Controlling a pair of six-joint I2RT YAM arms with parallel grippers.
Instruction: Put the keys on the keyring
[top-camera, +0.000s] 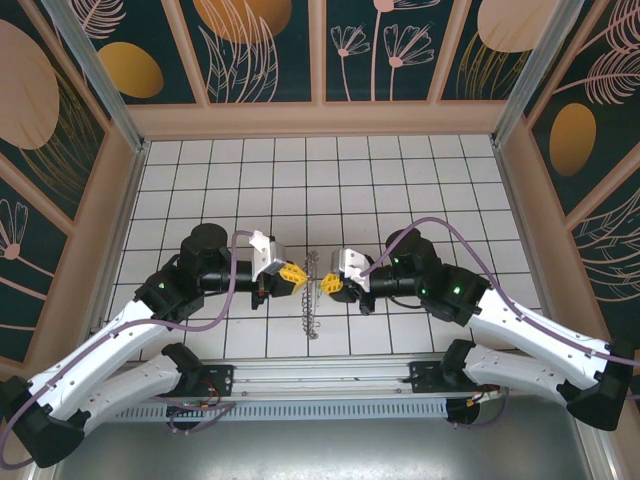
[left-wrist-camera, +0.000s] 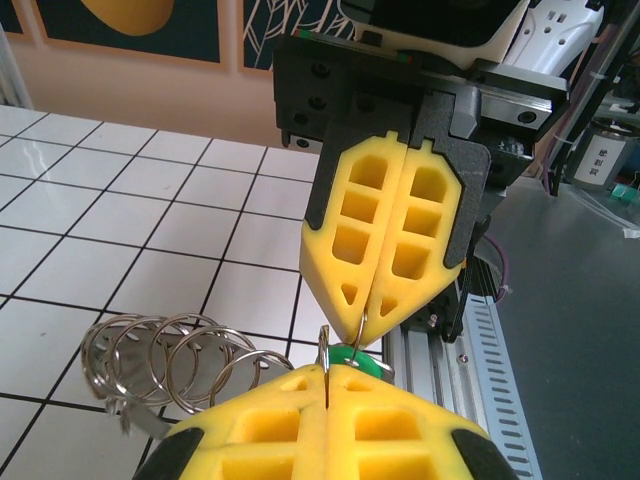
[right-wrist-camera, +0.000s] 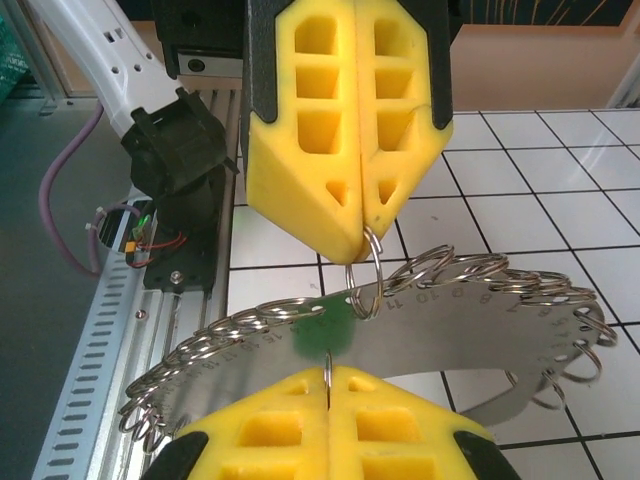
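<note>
with left gripper (right-wrist-camera: 358, 240) pinched on a keyring (right-wrist-camera: 450, 330) loop and right gripper (left-wrist-camera: 365, 315) on the key (left-wrist-camera: 350, 360) — line up tip with gap, twist gently.

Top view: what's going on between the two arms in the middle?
The arms face each other tip to tip above the tiled table. The left gripper, fingers shut, pinches one split ring of the keyring, a curved numbered metal strip fringed with rings. The right gripper, fingers also shut, pinches a thin wire loop, with the small green key right at its tip. Whether the key is threaded on yet is not clear.
</note>
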